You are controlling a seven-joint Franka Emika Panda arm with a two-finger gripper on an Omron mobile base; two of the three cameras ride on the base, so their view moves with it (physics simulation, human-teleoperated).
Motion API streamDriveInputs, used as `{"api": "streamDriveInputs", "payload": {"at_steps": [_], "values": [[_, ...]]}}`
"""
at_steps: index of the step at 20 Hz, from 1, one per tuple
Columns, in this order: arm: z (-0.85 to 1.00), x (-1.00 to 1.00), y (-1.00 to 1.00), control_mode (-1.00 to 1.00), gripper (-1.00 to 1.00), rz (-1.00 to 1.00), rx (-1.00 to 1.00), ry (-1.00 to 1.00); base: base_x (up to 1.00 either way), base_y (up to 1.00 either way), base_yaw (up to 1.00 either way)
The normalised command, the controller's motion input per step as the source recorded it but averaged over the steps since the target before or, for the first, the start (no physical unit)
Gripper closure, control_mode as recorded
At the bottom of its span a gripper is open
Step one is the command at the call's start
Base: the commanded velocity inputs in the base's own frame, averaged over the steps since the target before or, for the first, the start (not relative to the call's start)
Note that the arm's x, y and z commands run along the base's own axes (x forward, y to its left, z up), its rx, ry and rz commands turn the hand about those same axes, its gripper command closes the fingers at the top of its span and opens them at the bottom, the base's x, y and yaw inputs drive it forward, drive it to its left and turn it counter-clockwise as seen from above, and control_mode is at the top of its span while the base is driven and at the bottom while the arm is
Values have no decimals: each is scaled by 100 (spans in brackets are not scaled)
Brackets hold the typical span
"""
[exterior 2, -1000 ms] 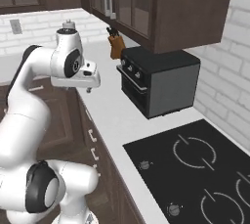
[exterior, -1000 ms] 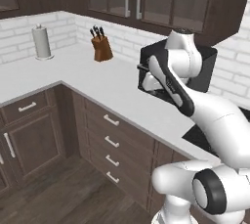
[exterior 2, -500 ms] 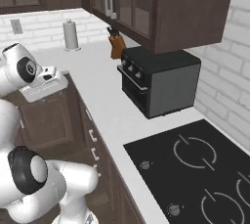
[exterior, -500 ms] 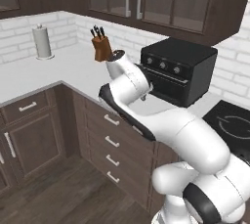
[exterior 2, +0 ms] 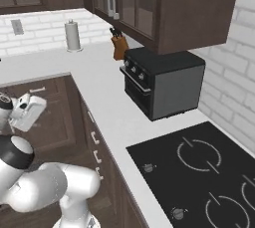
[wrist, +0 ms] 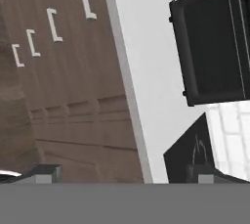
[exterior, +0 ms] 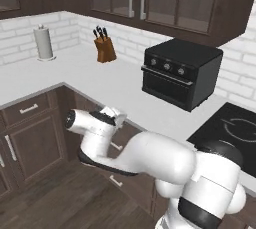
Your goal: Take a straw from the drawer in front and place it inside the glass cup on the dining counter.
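- The drawers (wrist: 68, 27) are a stack of dark-brown fronts, each with a short silver bar handle, under the table's (exterior: 100, 80) edge. Every front sits flush, so they are closed.
- By my judgement the straw lies inside one of them. Which one the task means I cannot tell.
- Step in hand: the approach to the drawer. Nothing is gripped or opened yet.
- The pincer (wrist: 124, 176) has its tips wide apart with nothing between them. It hangs low beside the drawer stack, clear of the handles.
- Next move, as I judge it: turn the hand to face a front, bring the tips around the bar handle, close and pull straight out.
- On the table behind stand a black oven (exterior: 180, 73), a knife block (exterior: 105, 48) and a paper roll (exterior: 44, 43).
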Motion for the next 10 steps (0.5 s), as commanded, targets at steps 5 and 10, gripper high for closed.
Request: {"api": "streamDriveInputs", "payload": {"at_steps": [5, 10], "values": [[-59, 60, 5, -100, -100, 0, -24, -21, 0, 0, 0], [-54, 57, 0, -100, -100, 0, -19, -20, 0, 0, 0]]}}
